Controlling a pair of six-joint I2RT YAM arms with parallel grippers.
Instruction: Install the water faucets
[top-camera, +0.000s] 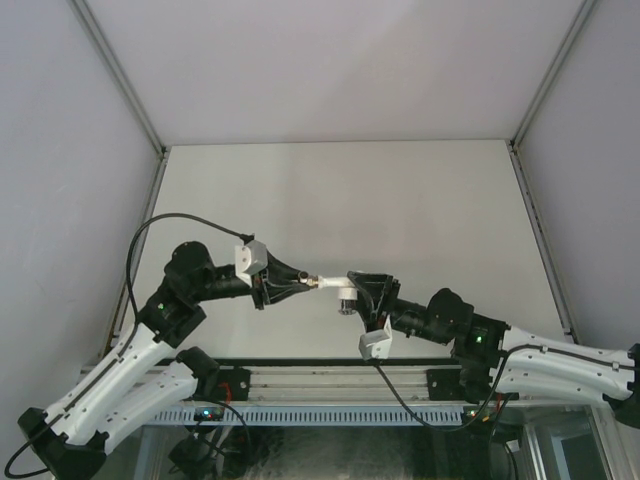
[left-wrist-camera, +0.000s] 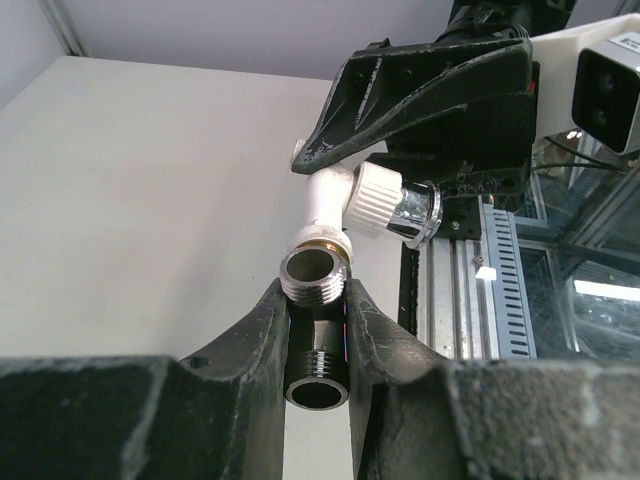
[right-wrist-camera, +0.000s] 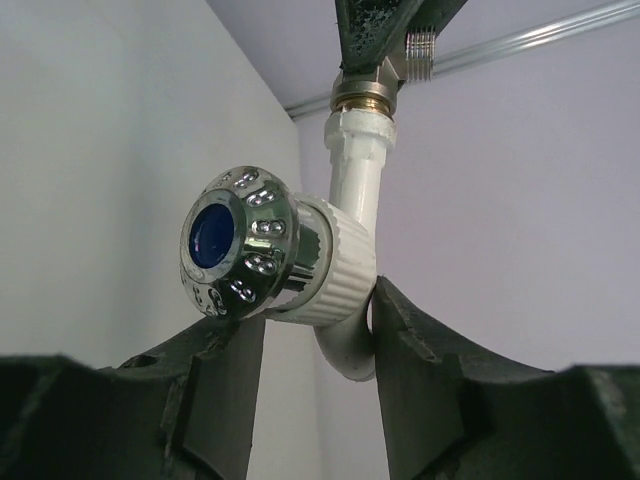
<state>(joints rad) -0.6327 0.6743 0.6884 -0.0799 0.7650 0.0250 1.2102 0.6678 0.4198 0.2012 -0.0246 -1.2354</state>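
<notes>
The white elbow tap (top-camera: 338, 287) with its silvery end hangs in mid-air between both grippers, above the white table (top-camera: 340, 190). My left gripper (left-wrist-camera: 318, 292) is shut on the short dark-grey metal fitting (left-wrist-camera: 318, 345). The fitting's silvery nut end meets the tap's brass-collared end (left-wrist-camera: 322, 235). My right gripper (right-wrist-camera: 315, 325) is shut on the white tap (right-wrist-camera: 355, 190) at its bend, just behind the ribbed collar and the chrome, blue-centred head (right-wrist-camera: 232, 245). In the top view my left gripper (top-camera: 300, 283) and right gripper (top-camera: 360, 292) face each other tip to tip. The fitting (right-wrist-camera: 420, 44) shows at the top of the right wrist view.
An aluminium rail (top-camera: 330, 385) with the arm bases runs along the near table edge. Grey enclosure walls with metal frame bars (top-camera: 120, 80) stand at the left, right and back.
</notes>
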